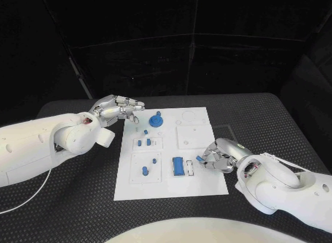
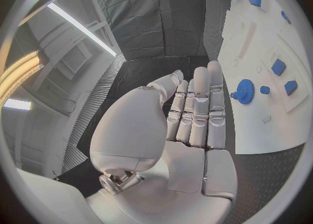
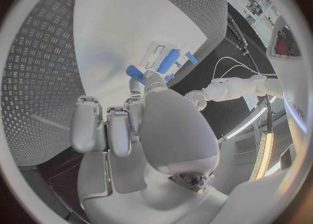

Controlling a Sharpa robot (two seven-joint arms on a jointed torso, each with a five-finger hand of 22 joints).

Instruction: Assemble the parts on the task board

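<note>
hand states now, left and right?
Left hand: open, fingers straight, holding nothing, beside the white task board.
Right hand: pinching a small blue cylindrical part over the board.

Small blue parts on task board: a gear, cylinders and blocks; too small to tell whether seated or loose. Right hand pinches a blue piece; its near end is hidden behind the fingers, shape unclear. Left hand at board's far left corner: no contact with board. Both arms cut off by picture edges.
</note>
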